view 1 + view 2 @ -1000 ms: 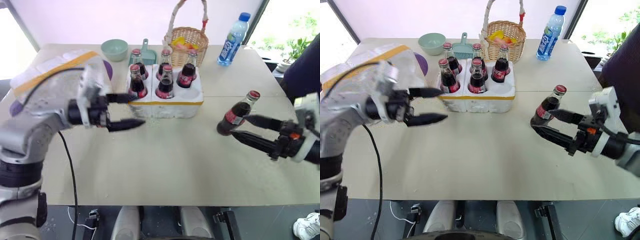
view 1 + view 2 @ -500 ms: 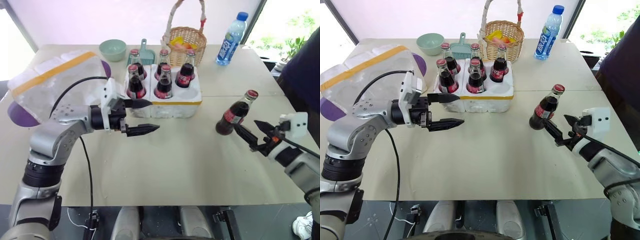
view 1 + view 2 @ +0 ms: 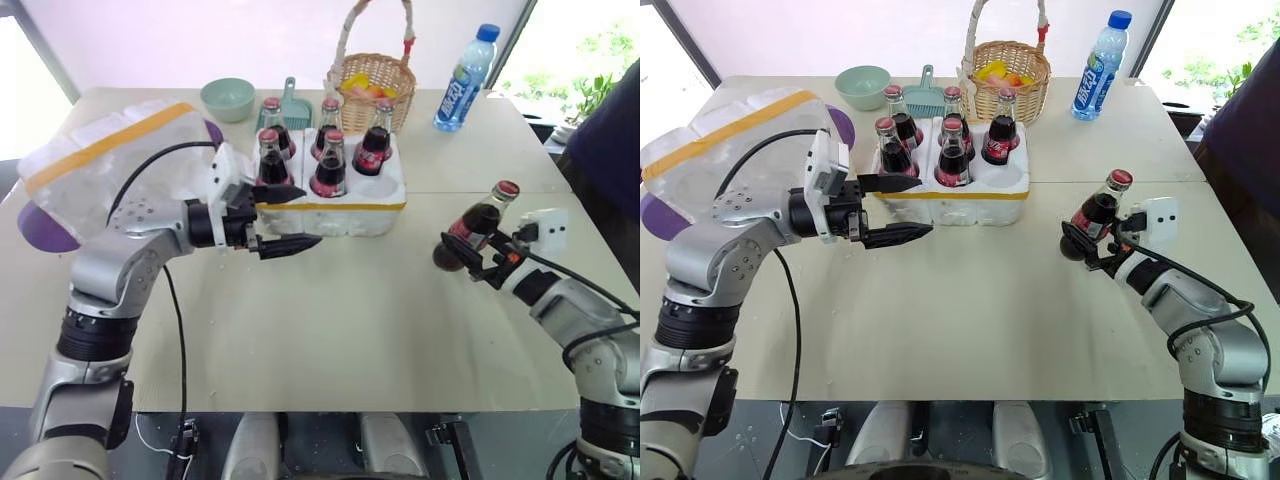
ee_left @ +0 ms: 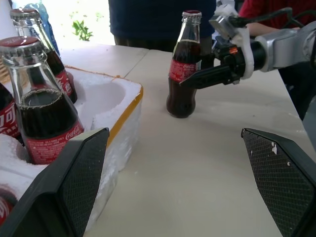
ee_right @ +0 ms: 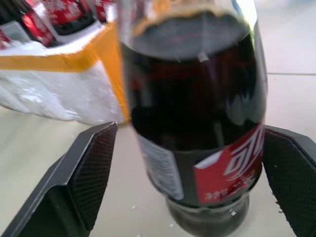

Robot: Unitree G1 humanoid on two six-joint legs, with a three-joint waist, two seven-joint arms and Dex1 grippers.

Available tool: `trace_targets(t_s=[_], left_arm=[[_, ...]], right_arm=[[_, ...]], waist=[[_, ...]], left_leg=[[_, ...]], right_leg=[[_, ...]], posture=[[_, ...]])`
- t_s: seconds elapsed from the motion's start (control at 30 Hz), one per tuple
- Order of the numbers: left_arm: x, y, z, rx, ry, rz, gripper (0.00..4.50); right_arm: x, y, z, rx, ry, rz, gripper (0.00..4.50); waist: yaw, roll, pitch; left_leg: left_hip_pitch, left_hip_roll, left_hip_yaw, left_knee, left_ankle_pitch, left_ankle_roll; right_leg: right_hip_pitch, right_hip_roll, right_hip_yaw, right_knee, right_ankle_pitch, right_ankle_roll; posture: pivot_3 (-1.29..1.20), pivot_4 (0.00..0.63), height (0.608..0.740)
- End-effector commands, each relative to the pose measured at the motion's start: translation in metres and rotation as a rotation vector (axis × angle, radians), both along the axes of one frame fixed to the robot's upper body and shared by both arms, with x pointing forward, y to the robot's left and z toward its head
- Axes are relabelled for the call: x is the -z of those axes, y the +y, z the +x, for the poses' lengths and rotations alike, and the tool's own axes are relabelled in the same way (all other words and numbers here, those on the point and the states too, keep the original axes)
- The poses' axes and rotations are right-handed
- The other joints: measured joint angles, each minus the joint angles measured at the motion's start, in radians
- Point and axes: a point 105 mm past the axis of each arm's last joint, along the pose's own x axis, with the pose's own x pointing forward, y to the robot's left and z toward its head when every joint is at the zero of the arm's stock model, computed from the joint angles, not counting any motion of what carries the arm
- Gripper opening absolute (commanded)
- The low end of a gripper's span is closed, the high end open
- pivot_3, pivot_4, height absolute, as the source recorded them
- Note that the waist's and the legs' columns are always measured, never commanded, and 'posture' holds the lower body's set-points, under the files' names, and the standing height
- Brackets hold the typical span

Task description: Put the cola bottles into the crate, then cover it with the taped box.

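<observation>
The crate [image 3: 952, 190], a low white foam block with a yellow band along its upper edge, is sitting on the bench [image 3: 970, 300] and is carrying five cola bottles [image 3: 953, 152] standing upright in its wells. The front well at the crate's right end is lying vacant. Behind the crate a wicker basket [image 3: 1008, 75] is holding yellow and orange items that are too small to identify. A green bowl [image 3: 862, 85] and a teal dustpan [image 3: 926, 96] are resting near the basket, and one blue-capped water bottle [image 3: 1096, 65] is standing at the far right of the bench.

There are six cola bottles in all: five in the crate and a sixth bottle [image 3: 1092, 215] standing alone on the bench, well to the right of the crate. The taped box [image 3: 735, 150], wrapped in a yellow band, is lying at the left end of the bench over something purple [image 3: 655, 215].

The right pincer [image 3: 1087, 243] is reaching level toward the lone bottle, its two fingers [image 5: 86, 168] flanking the bottle's lower body with gaps showing on both sides, so it is standing released and not gripping. The left pincer [image 3: 902, 207] is hovering just in front of the crate's left end, pointing to the right, its jaws spread wide and holding nothing.
</observation>
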Motion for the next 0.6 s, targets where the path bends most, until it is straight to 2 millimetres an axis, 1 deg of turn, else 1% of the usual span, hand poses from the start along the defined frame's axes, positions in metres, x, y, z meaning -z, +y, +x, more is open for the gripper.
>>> trace_targets(t_s=[0.03,0.07,0.1,0.2,0.3,0.33,0.4,0.47,0.53,0.6], left_arm=[[-0.009,-0.004,-0.002,0.011,-0.053,-0.003,4.50],[-0.009,-0.003,-0.001,0.007,-0.053,-0.004,4.50],[-0.010,-0.003,-0.001,0.003,-0.053,-0.005,4.50],[-0.010,-0.002,0.000,-0.006,-0.055,-0.007,4.50],[-0.012,0.000,0.000,-0.015,-0.057,-0.010,4.50],[-0.012,0.001,0.000,-0.019,-0.057,-0.012,4.50],[-0.013,0.003,0.001,-0.030,-0.060,-0.014,4.50],[-0.013,0.004,0.002,-0.040,-0.064,-0.015,4.50],[-0.014,0.005,0.003,-0.047,-0.067,-0.015,4.50],[-0.015,0.005,0.003,-0.054,-0.072,-0.018,4.50]], right_arm=[[-0.019,0.000,0.002,-0.007,-0.091,0.015,3.13],[-0.023,0.001,0.001,-0.013,-0.100,0.005,2.80],[-0.026,0.003,0.000,-0.021,-0.109,-0.006,2.81],[-0.052,0.013,-0.003,-0.080,-0.185,-0.011,2.81],[-0.096,0.033,-0.003,-0.195,-0.298,-0.010,2.81],[-0.107,0.039,-0.002,-0.223,-0.323,-0.014,2.81],[-0.127,0.051,0.006,-0.273,-0.361,-0.028,2.81],[-0.144,0.062,0.016,-0.307,-0.383,-0.024,2.81],[-0.154,0.069,0.027,-0.325,-0.393,-0.006,2.81],[-0.158,0.078,0.040,-0.339,-0.390,-0.004,2.81]], waist=[[0.000,0.000,0.000],[0.000,0.000,0.000],[-0.001,0.000,0.000],[-0.002,0.001,0.000],[-0.008,0.004,0.002],[-0.010,0.005,0.003],[-0.013,0.005,0.003],[-0.017,0.005,0.003],[-0.021,0.005,0.003],[-0.022,0.004,0.003]], left_leg=[[0.000,0.000,0.000,0.000,0.000,0.000],[0.000,0.000,0.000,0.000,0.000,0.000],[0.000,0.000,0.000,0.000,0.000,0.000],[0.000,0.000,0.000,0.000,0.000,0.000],[0.000,0.000,0.001,0.000,0.000,0.000],[0.000,0.000,0.002,0.000,0.000,0.000],[0.000,0.000,0.001,0.000,0.000,0.000],[-0.001,0.000,0.001,-0.001,0.000,0.000],[-0.001,0.000,0.001,-0.001,0.000,0.000],[-0.001,0.000,0.001,-0.001,0.000,0.000]], right_leg=[[0.000,0.000,0.000,0.000,0.000,0.000],[0.000,0.000,0.000,0.000,0.000,0.000],[0.000,0.000,0.000,0.000,0.000,0.000],[0.000,0.000,0.000,0.000,0.000,0.000],[-0.001,0.000,0.001,0.000,0.000,0.000],[-0.002,0.000,0.002,0.001,0.000,0.000],[-0.003,0.000,0.002,0.002,0.000,0.000],[-0.003,0.001,0.002,0.002,0.000,0.000],[-0.003,0.001,0.002,0.002,0.000,0.000],[-0.003,0.000,0.001,0.001,0.000,0.000]], posture=[[0.00,0.150,0.740],[0.00,0.150,0.740],[0.00,0.150,0.740],[0.00,0.150,0.740],[0.00,0.150,0.740],[0.00,0.150,0.740],[0.00,0.150,0.740],[0.00,0.150,0.740],[0.00,0.150,0.740],[0.00,0.150,0.740]])
